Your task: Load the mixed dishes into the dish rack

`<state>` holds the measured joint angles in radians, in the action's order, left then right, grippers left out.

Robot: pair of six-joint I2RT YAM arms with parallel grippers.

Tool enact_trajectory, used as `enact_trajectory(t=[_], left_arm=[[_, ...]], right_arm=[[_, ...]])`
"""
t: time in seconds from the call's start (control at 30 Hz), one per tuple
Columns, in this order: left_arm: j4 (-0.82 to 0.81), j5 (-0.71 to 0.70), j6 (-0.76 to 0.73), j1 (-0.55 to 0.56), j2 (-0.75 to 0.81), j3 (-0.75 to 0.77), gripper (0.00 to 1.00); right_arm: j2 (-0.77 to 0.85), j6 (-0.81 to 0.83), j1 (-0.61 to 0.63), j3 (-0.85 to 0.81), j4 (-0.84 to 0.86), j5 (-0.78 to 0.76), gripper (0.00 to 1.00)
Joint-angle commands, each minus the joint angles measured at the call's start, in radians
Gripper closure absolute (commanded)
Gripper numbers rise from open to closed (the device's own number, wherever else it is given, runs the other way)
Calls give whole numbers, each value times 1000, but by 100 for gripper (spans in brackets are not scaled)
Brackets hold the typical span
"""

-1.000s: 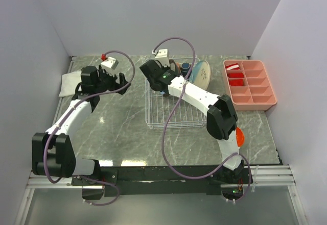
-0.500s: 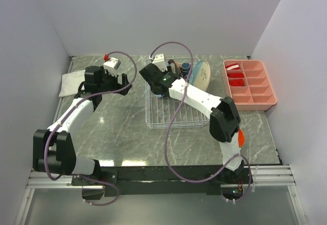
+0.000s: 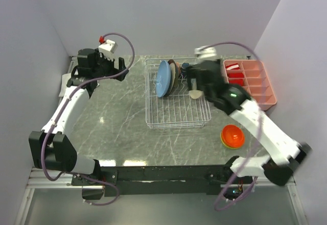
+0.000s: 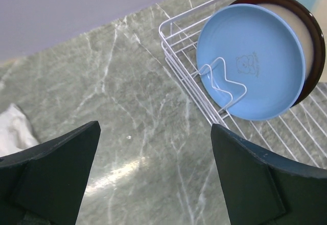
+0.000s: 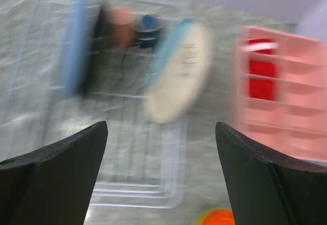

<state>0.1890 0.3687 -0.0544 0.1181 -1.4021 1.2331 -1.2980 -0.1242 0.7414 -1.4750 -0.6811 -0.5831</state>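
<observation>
The dish rack (image 3: 176,114) (image 4: 180,70) stands mid-table. A light blue plate (image 3: 163,78) (image 4: 251,64) stands upright at its back left, with a dark maroon-rimmed plate (image 3: 173,76) (image 4: 316,37) close behind it. The dark blue mug (image 3: 186,66) (image 5: 148,25) sits at the back. A cream-and-light-blue plate (image 5: 179,74) leans at the rack's right; from above only its cream edge (image 3: 195,94) shows under my right gripper (image 3: 193,84) (image 5: 161,179), which hangs open and empty. An orange bowl (image 3: 232,135) (image 5: 217,218) sits in a yellow-green one, right of the rack. My left gripper (image 3: 115,72) (image 4: 156,174) is open over bare table left of the rack.
A pink compartment tray (image 3: 253,88) (image 5: 278,95) with red items sits at the back right. A white folded cloth (image 3: 63,84) (image 4: 13,131) lies at the far left by the wall. The right wrist view is blurred by motion.
My right arm swung from the rack's back left to its right side and its gripper opened. The light blue plate now stands in the rack. My left arm drew back toward the wall.
</observation>
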Motion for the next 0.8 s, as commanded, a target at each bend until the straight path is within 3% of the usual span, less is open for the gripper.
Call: enact_trajectory(t=[0.0, 0.13, 0.23, 0.33, 0.5, 0.77], left_arm=[[194, 36, -146, 0, 3, 149, 3], [240, 114, -214, 5, 3, 218, 3], [286, 90, -200, 47, -23, 273, 3], [320, 73, -179, 90, -46, 298, 3], [303, 44, -171, 137, -35, 236, 3], [329, -20, -199, 138, -38, 207, 3]], right_arm=[[217, 257, -221, 142, -81, 94, 4], [342, 518, -420, 254, -158, 208, 6], [408, 575, -629, 312, -225, 412, 5], [384, 641, -762, 357, -394, 607, 12], [454, 764, -797, 485, -507, 733, 16], [488, 887, -797, 650, -508, 816, 20]])
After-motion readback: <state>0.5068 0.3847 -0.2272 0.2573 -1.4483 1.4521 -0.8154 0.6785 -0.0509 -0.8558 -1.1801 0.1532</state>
